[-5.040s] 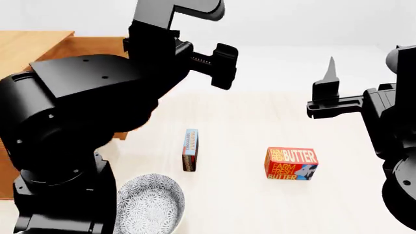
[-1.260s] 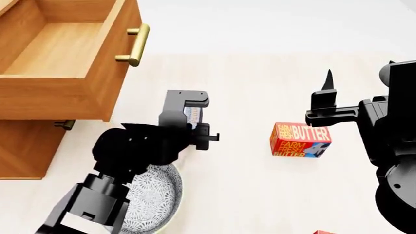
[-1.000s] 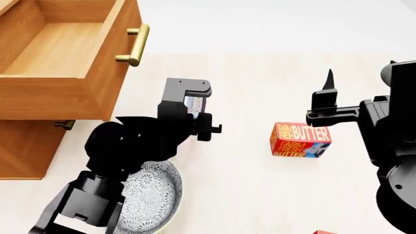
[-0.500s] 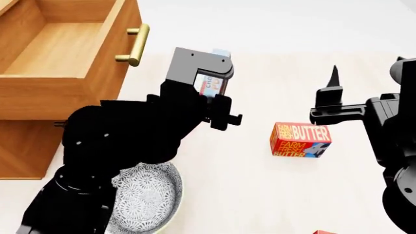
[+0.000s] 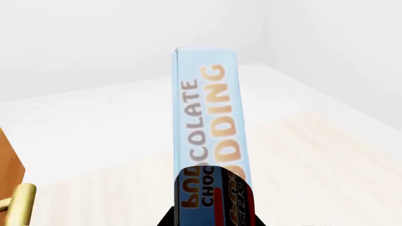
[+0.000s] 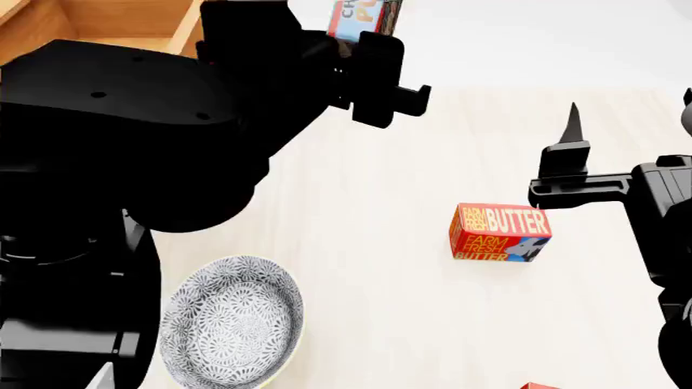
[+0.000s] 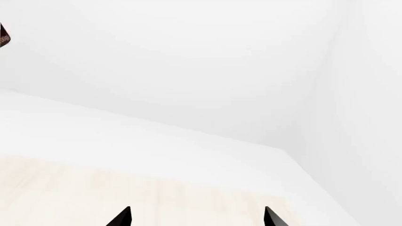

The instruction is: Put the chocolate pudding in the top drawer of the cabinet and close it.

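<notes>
The chocolate pudding (image 5: 210, 132), a thin blue box with orange lettering, stands on end in my left gripper (image 5: 213, 217), which is shut on its lower part. From the head camera the pudding (image 6: 362, 16) is high off the table, beside the top drawer (image 6: 119, 16). The drawer is pulled out, and my left arm hides most of it. Its brass handle (image 5: 19, 205) and wooden front (image 5: 7, 165) show in the left wrist view. The rest of the cabinet is hidden behind that arm. My right gripper (image 7: 197, 216) hangs open and empty over the table's right side, with one fingertip (image 6: 572, 113) seen from above.
A red-orange "Farm Fresh Butter" box (image 6: 500, 233) lies on the pale table below the right gripper. A patterned grey bowl (image 6: 230, 328) sits near the front, by the left arm's base. A sliver of another red thing (image 6: 537, 386) shows at the bottom edge.
My left gripper closed on the pudding on the table and lifted it up toward the drawer; the arm now covers most of the drawer. The right arm barely moved.
</notes>
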{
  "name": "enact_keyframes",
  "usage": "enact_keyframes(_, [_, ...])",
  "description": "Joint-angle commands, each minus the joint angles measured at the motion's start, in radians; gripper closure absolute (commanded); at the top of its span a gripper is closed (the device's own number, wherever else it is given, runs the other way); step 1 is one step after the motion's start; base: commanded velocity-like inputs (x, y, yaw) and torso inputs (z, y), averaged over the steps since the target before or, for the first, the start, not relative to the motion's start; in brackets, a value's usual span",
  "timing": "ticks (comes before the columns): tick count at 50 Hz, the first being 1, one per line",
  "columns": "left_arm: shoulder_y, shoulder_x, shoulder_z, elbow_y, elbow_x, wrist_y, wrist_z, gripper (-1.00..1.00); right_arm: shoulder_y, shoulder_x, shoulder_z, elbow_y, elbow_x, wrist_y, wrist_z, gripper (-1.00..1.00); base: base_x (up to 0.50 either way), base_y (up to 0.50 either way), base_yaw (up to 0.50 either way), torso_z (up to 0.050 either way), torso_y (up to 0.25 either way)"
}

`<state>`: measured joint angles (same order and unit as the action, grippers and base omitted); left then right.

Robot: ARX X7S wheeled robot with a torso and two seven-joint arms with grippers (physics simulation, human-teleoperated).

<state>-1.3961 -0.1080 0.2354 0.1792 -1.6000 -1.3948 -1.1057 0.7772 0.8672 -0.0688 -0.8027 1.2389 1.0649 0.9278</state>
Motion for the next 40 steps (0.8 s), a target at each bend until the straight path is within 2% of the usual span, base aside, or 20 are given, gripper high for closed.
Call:
enact_keyframes(1, [-0.21, -0.053, -0.042, -0.071, 0.011, 0.027, 0.014, 1.0, -0.009, 0.017, 0.022, -0.017, 0.026, -0.005, 0.015, -1.0, 0.0, 0.0, 0.0, 0.0, 0.0])
enact_keyframes(11, [-0.284, -0.121, -0.026, -0.152, 0.103, 0.05, 0.105, 1.0, -0.018, 0.024, 0.029, -0.023, 0.036, -0.008, 0.023, -1.0, 0.0, 0.0, 0.0, 0.0, 0.042])
enact_keyframes(23, [-0.308, -0.183, 0.0, -0.199, 0.175, 0.075, 0.171, 1.0, -0.012, 0.025, 0.027, -0.025, 0.045, -0.009, 0.031, -1.0, 0.0, 0.0, 0.0, -0.008, 0.247])
enact_keyframes(40, [-0.277, -0.273, 0.078, -0.286, 0.337, 0.156, 0.306, 1.0, -0.009, 0.02, 0.012, -0.022, 0.036, -0.012, 0.031, -1.0, 0.0, 0.0, 0.0, -0.01, 0.25])
